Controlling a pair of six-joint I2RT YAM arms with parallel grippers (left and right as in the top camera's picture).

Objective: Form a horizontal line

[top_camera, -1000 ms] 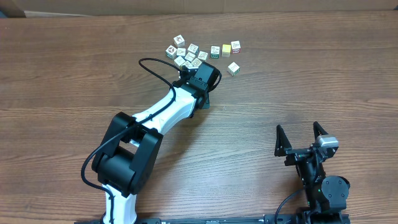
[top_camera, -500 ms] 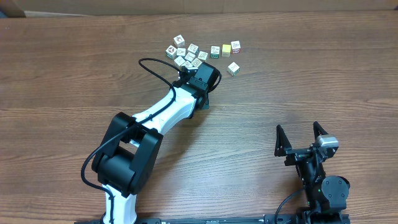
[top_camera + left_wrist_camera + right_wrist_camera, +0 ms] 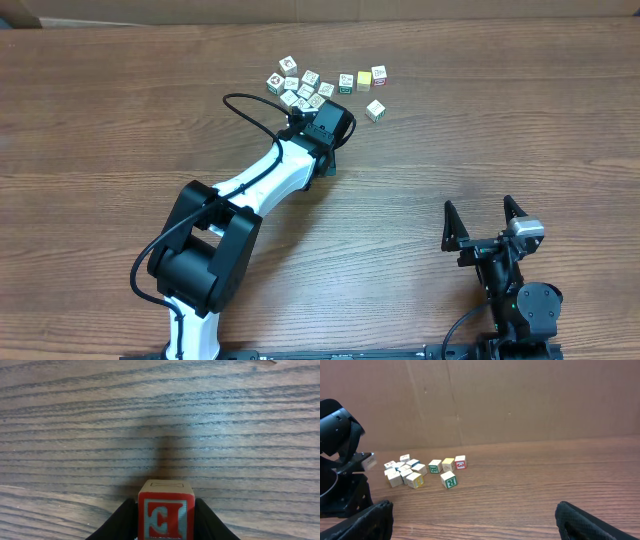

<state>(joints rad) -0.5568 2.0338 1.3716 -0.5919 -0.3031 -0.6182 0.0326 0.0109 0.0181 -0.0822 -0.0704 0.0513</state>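
My left gripper (image 3: 300,115) is shut on a red-and-white letter cube (image 3: 166,515) and holds it just above the bare wood, at the near edge of the bunch of cubes (image 3: 300,88). The right wrist view shows the left gripper, but not that cube. Right of the bunch, three cubes form a short row (image 3: 363,78); from the right wrist they show green-faced (image 3: 435,466), yellow (image 3: 448,464) and red-faced (image 3: 460,462). My right gripper (image 3: 486,215) is open and empty, far off near the table's front right.
A single green-lettered cube (image 3: 375,110) lies apart, in front of the row; it also shows in the right wrist view (image 3: 449,480). A cardboard wall (image 3: 520,400) stands behind the table. The left arm (image 3: 260,180) stretches diagonally across the middle.
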